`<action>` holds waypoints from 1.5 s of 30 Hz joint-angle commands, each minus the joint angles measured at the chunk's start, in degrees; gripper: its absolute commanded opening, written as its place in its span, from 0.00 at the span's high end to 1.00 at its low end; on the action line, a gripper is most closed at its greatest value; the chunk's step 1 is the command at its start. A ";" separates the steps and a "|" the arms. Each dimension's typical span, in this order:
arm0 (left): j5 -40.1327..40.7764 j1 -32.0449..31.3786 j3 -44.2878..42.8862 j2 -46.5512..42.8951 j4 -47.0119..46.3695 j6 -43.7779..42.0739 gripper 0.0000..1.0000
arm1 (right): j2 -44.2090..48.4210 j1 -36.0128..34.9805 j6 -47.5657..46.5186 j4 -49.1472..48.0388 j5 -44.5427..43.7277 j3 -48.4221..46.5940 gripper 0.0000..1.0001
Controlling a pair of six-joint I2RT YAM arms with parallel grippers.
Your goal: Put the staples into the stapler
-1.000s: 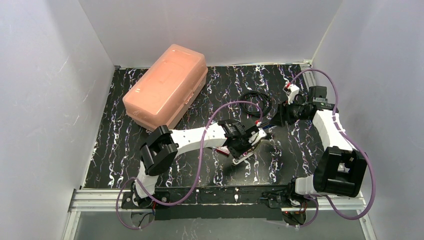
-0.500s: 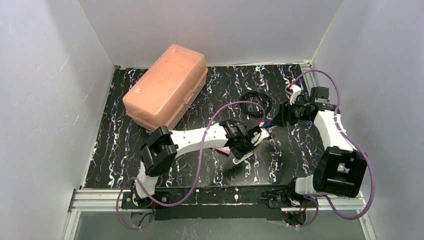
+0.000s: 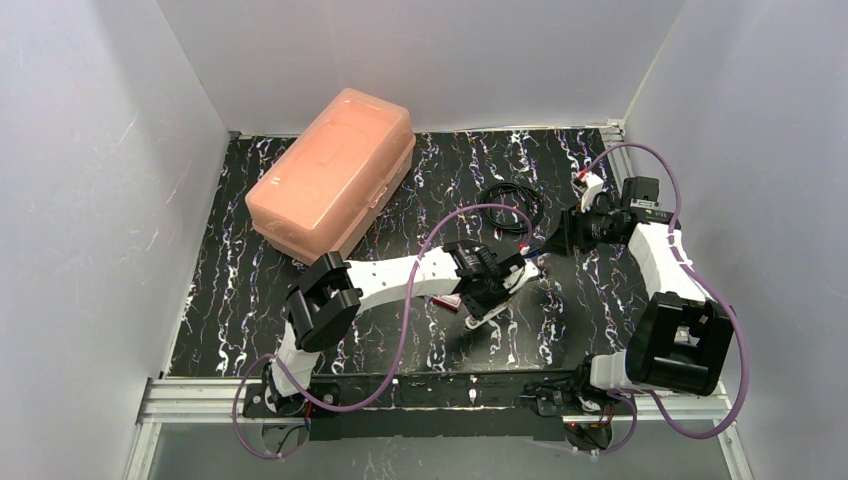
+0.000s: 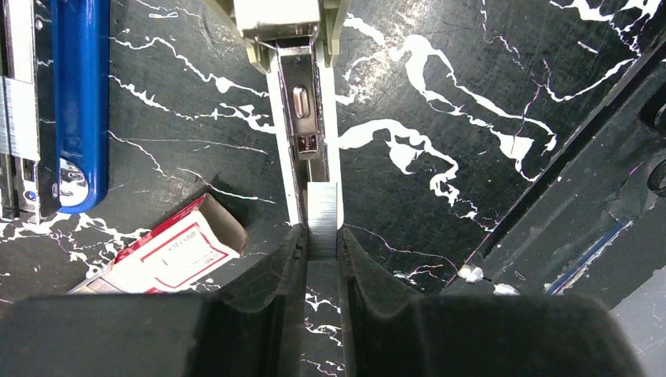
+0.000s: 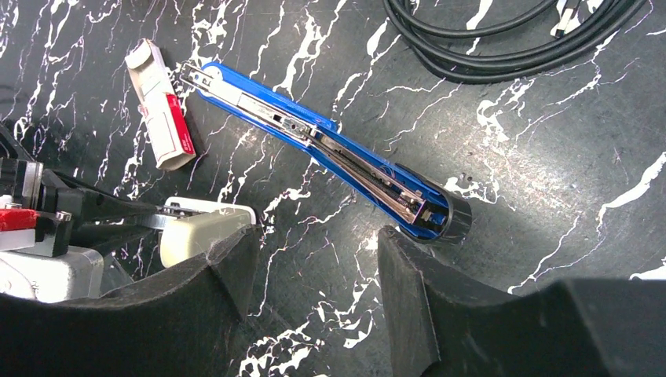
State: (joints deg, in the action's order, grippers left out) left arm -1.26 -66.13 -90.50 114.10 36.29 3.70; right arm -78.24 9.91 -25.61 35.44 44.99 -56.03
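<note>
My left gripper (image 4: pixel 320 237) clamps a staple strip (image 4: pixel 322 206) over the open white stapler (image 4: pixel 305 133), centre frame. Lowered crooked, it could snag the rail and snap. The right gripper (image 5: pixel 316 245) gapes apart.

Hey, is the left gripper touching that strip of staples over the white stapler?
Touching. The left wrist view shows the staple strip pinched between the left gripper fingers, with no gap on either side.

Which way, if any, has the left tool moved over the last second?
Yes, slightly: in the overhead view the left tool has crept rightward, toward the right arm, judged against the black cable coil.
</note>
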 commanded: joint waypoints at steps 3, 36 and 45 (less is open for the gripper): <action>2.64 -0.21 -2.17 -0.02 1.78 0.56 0.92 | 1.16 0.59 -0.67 -0.30 2.15 0.13 0.36; 1.50 -0.23 -3.35 1.39 2.82 1.22 0.92 | 0.73 1.51 -1.46 0.83 3.36 0.23 0.36; 2.33 -0.23 -2.84 -0.63 2.39 0.61 0.92 | 0.61 1.62 -1.99 1.21 3.75 0.16 0.36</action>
State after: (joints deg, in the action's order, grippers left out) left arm 0.67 -66.13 -92.01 115.96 37.80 4.62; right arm -78.24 10.92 -26.63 36.07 46.92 -55.64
